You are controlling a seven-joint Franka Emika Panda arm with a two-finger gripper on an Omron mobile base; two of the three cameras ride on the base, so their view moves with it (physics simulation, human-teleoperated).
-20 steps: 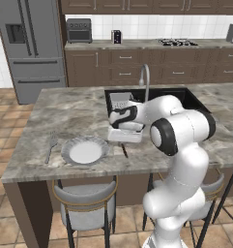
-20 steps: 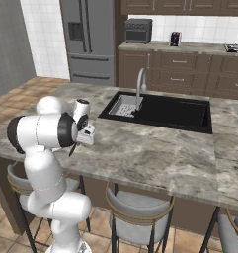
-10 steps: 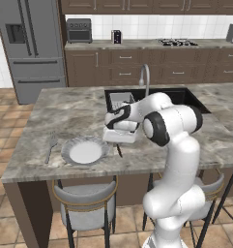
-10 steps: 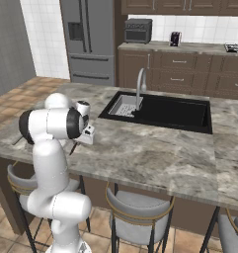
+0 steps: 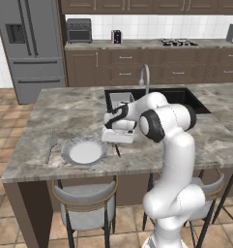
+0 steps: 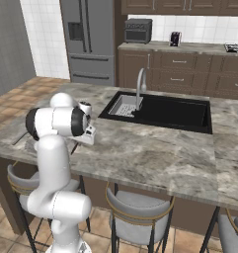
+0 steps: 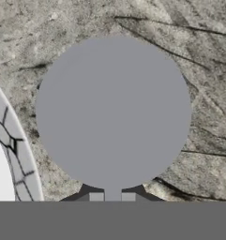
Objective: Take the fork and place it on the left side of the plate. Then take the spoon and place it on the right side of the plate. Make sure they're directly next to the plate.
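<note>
I see the marble island counter [image 5: 79, 109] spreading out under and all around my pincer [image 7: 112, 196], with the black sink [image 5: 185, 97] set into it just behind the hand in the left base view. My white arm [image 5: 168, 126] reaches forward from the stool side and bends low over the counter edge.

The plate [image 5: 85, 150] lies flat just to the left of the pincer; in the hand view its grey rim [image 7: 18, 159] curves along the left edge, beside the pincer but not under it.

The fork [image 5: 50, 145] rests on the counter on the far side of the plate from the pincer, close against the plate's left rim.

The spoon [image 7: 112, 112] sits right in the pincer: its round grey bowl looms large straight ahead of the fingertips [image 7: 95, 196] in the hand view, over the marble to the right of the plate. In the left base view its dark handle [image 5: 117, 150] slants down below the hand, just right of the plate. The pincer is closed on the spoon.
</note>
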